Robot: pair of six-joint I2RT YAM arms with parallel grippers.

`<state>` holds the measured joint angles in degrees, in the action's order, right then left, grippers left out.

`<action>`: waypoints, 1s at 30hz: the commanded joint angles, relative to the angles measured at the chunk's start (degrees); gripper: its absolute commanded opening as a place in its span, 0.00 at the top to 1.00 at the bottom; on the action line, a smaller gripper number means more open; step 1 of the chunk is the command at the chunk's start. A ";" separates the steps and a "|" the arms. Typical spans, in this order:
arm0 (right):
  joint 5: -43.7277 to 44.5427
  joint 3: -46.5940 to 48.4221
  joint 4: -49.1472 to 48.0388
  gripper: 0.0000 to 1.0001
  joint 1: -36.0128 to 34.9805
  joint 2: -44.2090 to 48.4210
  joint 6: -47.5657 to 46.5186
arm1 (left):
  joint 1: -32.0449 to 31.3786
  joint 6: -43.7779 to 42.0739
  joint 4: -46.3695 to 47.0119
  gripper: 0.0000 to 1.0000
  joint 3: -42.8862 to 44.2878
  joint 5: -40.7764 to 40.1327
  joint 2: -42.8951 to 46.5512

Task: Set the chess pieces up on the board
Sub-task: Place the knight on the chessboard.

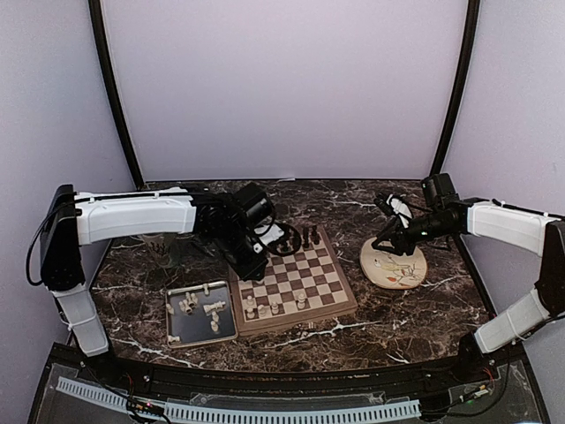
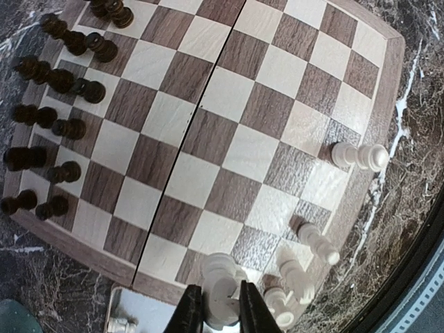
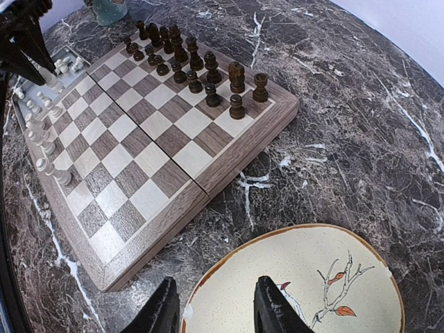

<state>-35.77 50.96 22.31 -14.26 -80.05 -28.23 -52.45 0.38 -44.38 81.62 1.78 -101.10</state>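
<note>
The board [image 1: 318,278] lies mid-table. Dark brown chess pieces [image 1: 309,237] stand in two rows along its far edge, also shown in the left wrist view [image 2: 62,76] and the right wrist view [image 3: 201,66]. A few white pieces [image 1: 265,305] stand on the near rows [image 2: 361,156]. My left gripper [image 1: 252,265] [image 2: 222,316] is shut on a white chess piece [image 2: 220,288], held over the board's [image 2: 229,139] left edge. My right gripper [image 1: 384,243] [image 3: 218,309] hangs open and empty over the floral plate [image 3: 312,277], right of the board [image 3: 139,166].
A grey metal tray [image 1: 177,334] with several white pieces [image 1: 190,305] sits left of the board; its corner shows beside the left fingers [image 2: 139,312]. The round floral plate [image 1: 394,269] lies to the right. A teal mug [image 3: 111,8] stands behind the tray.
</note>
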 commanded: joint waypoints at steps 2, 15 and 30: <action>0.49 0.40 -0.62 0.62 -0.24 0.91 -0.29 | -0.47 -3.85 -0.57 0.89 5.87 1.91 -5.60; 0.21 0.82 -0.22 0.62 -0.40 0.42 -0.28 | -2.86 -5.46 -1.97 0.76 14.43 1.42 -16.55; 14.50 14.61 9.86 0.62 -17.54 -5.21 -5.42 | 6.82 -3.83 6.69 0.53 5.28 -3.01 3.84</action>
<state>-25.34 61.49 28.69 -25.93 -81.73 -31.38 -50.92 -4.69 -42.68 93.32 2.00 -109.21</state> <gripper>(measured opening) 0.386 0.465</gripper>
